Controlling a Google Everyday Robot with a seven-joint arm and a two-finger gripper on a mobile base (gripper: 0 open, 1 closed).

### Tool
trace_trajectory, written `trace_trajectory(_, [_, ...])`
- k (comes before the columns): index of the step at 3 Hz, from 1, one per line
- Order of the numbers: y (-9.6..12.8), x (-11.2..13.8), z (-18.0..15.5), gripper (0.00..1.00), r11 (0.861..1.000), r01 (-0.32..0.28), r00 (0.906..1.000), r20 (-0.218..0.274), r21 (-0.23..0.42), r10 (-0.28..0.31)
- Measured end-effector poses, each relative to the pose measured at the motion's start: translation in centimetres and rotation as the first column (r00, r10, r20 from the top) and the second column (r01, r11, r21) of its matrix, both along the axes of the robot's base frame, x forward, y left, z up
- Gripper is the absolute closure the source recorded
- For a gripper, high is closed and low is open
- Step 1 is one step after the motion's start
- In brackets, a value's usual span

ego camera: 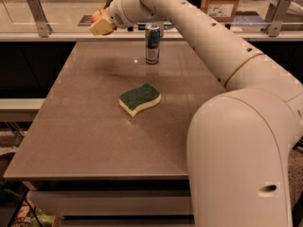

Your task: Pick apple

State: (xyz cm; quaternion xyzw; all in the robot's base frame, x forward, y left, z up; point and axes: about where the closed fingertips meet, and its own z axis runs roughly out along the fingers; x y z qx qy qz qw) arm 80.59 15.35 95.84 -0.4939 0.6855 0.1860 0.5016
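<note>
My gripper (101,23) is held in the air above the far left part of the table (90,136), at the end of the white arm that reaches in from the right. Its cream fingers (103,28) are closed around a small red-orange apple (97,16), of which only a part shows at the top left of the fingers. The apple is well off the table's surface.
A blue-and-silver can (152,44) stands upright at the table's far middle, just right of the gripper. A green-and-yellow wavy sponge (139,99) lies mid-table. A railing with metal posts (38,15) and a cardboard box (222,1) are behind the table.
</note>
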Motion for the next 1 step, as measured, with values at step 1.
trace_trajectory(1, [0.01, 0.00, -0.01, 1.00, 1.000, 0.000, 1.0000, 0.000, 0.000, 0.000])
